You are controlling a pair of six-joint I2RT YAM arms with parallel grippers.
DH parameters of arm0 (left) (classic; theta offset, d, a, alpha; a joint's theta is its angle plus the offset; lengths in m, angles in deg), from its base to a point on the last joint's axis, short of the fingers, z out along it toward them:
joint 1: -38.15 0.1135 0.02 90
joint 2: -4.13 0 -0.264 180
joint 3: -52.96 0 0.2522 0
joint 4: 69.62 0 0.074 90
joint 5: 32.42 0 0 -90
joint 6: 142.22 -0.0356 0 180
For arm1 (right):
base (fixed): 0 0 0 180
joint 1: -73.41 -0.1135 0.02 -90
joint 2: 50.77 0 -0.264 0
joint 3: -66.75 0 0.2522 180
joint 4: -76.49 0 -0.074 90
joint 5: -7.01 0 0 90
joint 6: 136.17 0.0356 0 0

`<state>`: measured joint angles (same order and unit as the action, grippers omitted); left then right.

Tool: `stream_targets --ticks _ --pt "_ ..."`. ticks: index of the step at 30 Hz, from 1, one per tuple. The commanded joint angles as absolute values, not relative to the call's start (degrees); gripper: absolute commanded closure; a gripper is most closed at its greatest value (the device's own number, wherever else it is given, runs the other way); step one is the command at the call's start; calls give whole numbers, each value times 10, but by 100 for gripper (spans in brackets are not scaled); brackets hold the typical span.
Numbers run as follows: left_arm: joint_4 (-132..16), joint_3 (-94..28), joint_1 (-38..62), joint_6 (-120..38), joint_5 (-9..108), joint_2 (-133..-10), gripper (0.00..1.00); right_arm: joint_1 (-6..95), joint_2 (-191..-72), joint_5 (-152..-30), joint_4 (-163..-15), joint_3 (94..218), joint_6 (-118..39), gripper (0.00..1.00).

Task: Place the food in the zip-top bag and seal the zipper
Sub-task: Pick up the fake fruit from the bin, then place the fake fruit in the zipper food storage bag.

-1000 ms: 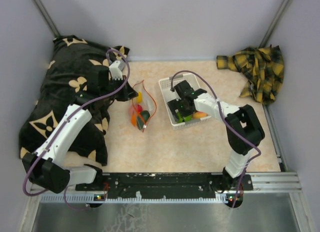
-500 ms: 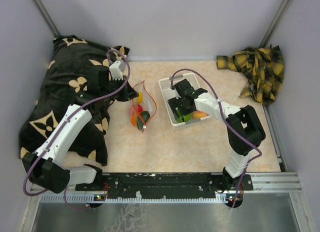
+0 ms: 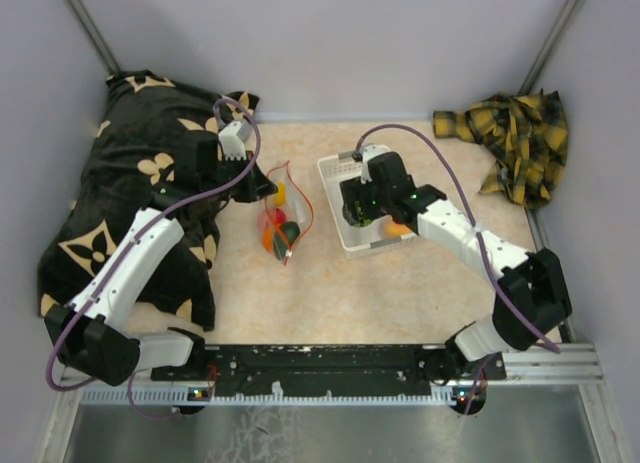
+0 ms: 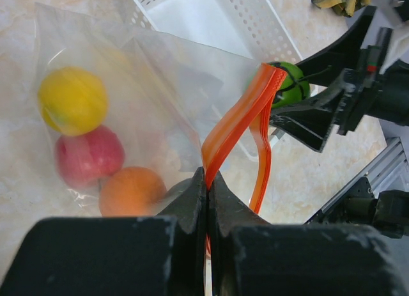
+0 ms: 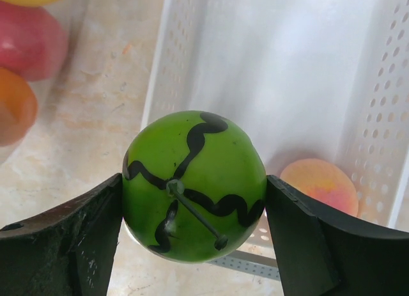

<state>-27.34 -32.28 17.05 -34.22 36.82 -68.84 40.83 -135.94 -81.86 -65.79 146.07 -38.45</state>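
The clear zip-top bag (image 3: 283,219) lies left of the white basket (image 3: 340,173) and holds the lemon (image 4: 71,99), apple (image 4: 88,156), orange (image 4: 131,190) and dark avocado (image 3: 291,229). My left gripper (image 4: 208,181) is shut on the red-orange zipper (image 4: 236,126) and holds the bag's mouth up and open. My right gripper (image 5: 193,194) is shut on the green watermelon (image 5: 193,184), above the basket's (image 5: 287,66) near left corner and close to the bag's mouth. The watermelon also shows in the left wrist view (image 4: 291,84). The peach (image 5: 319,184) lies in the basket.
A black patterned cloth (image 3: 130,183) covers the table's left side, under the left arm. A yellow plaid cloth (image 3: 515,143) is bunched at the back right corner. Grey walls close in the back and sides.
My right gripper has risen out of the basket with the watermelon in it, and the right arm's elbow has swung out to the right. The left gripper and the bag have not moved.
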Motion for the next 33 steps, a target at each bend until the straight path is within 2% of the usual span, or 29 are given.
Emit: stream_targets --ticks 1,11,24,33 --pt "-293 -321 173 -346 354 -688 100 402 -1277 -830 -724 1450 -371 43" --pt "-294 -323 172 -347 344 -681 100 330 -1187 -836 -827 1425 -333 43" --pt "-297 -321 172 -348 339 -677 100 247 -1205 -869 -973 1400 -291 43" --pt "-298 -321 173 -348 332 -676 100 237 -1262 -907 -1062 1383 -266 43"
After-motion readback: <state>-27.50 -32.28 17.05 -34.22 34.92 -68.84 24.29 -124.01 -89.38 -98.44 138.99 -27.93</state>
